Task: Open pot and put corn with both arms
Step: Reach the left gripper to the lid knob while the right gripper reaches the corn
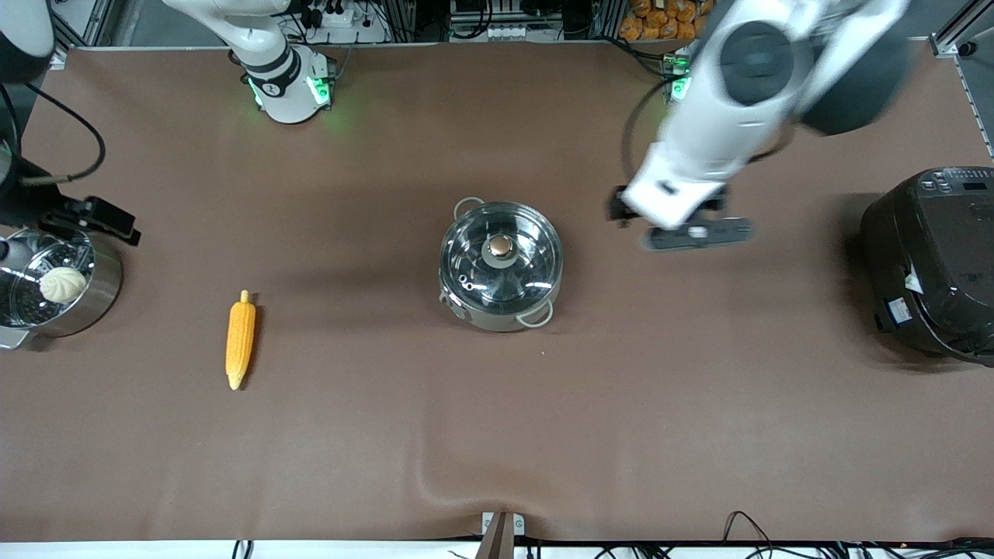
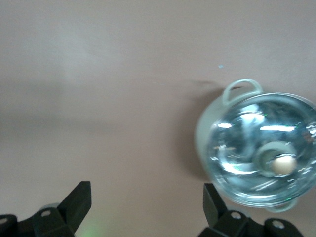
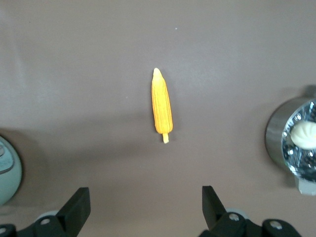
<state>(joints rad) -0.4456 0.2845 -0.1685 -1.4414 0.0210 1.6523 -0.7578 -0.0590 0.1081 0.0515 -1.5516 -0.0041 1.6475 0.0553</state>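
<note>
- Pot: frame centre, lid on (unopened).
- Corn: lower left, on tabletop.
- Left claw: wide open, empty, beside pot; next, grasp knob.
- Right claw: open, empty, above corn.

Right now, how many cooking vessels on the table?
3: the pot mid-table, lid on; the steamer pot at the right arm's end; the rice cooker at the left arm's end.

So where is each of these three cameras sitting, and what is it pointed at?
Front view: high across the table, facing both arms' bases; shows pot, corn and left gripper.
Left wrist view: on the left arm, looking down at the pot; its open fingers show.
Right wrist view: on the right arm, over the corn; its open fingers show.
Shared: front and left wrist both see the pot.
</note>
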